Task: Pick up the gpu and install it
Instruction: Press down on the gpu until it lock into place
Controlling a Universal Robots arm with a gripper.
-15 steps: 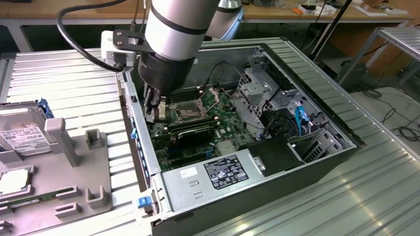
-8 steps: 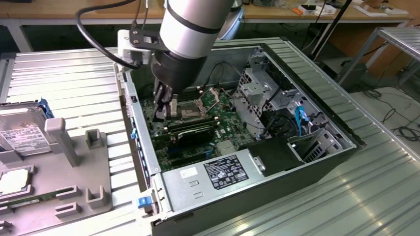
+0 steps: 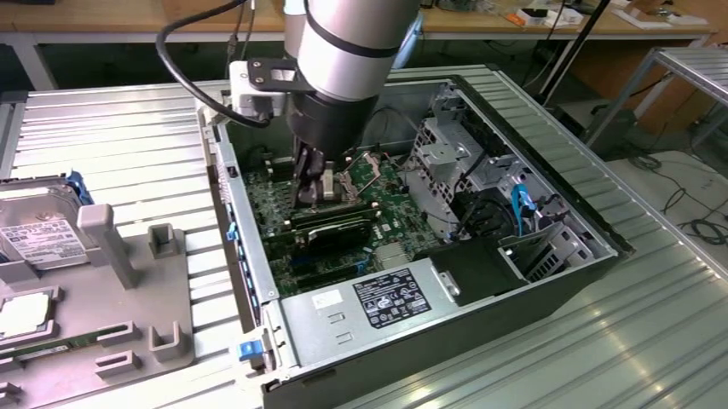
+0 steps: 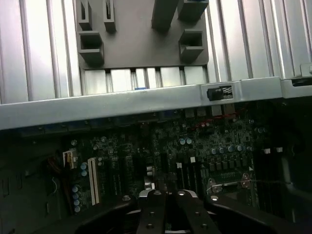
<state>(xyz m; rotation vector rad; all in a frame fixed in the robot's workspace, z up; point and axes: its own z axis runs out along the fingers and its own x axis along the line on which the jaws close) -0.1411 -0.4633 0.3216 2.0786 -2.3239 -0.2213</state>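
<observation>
inside, one gripper [image 4: 168,204] (jaws shut) over motherboard [image 3: 341,200]; one gpu [image 3: 330,223] seated there.

An open black desktop computer case [image 3: 592,256] lies on its side on a ribbed silver metal table [image 3: 125,128]. Inside it sits a green motherboard [image 3: 381,183], with a silver power supply box bearing a black-and-white label [image 3: 381,302] at the near end. On the exterior view's left, a grey plastic holder tray [image 3: 125,281] carries a boxy silver hard drive with a white label [image 3: 32,230].
</observation>
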